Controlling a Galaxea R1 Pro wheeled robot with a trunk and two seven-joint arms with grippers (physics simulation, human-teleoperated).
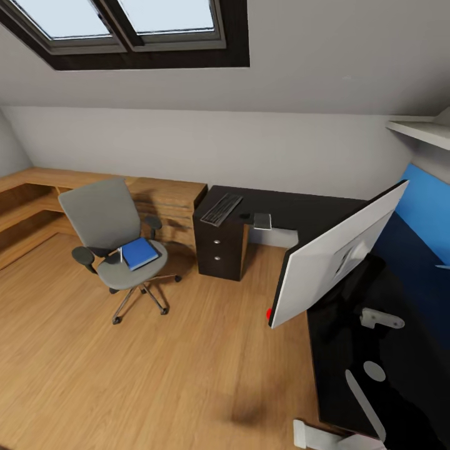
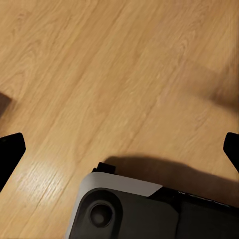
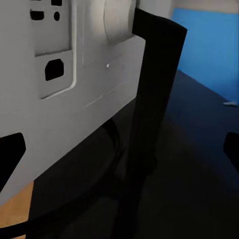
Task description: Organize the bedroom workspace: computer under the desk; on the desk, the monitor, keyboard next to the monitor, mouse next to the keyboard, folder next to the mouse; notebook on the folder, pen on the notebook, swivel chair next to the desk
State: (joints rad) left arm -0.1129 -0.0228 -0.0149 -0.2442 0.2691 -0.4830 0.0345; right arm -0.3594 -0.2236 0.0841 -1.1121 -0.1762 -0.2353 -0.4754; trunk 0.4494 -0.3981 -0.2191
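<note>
Head view: the swivel chair (image 1: 115, 240) stands at centre left on the wood floor (image 1: 156, 375), apart from the desk (image 1: 294, 209). On its grey seat lies the bright-blue folder (image 1: 139, 253), flat, with a thin light stick just at its left edge, too small to identify. The black keyboard (image 1: 221, 209) lies angled on the desk's far wing, above the dark drawer unit (image 1: 219, 253); a small grey item beside it is too small to name. The monitor (image 1: 337, 253) stands tilted at right on the black top, its pale grey back facing the camera, a red dot at its lower corner.

Left wrist view: the left gripper (image 2: 119, 149) has its dark fingertips (image 2: 11, 149) at the two side edges, spread wide with nothing between them, above wood floor and a grey-and-black part of the robot at the bottom.

Right wrist view: the right gripper (image 3: 119, 152) is likewise spread wide, holding nothing, close behind the monitor's grey ported back (image 3: 55, 74) and black stand (image 3: 149, 99).
</note>
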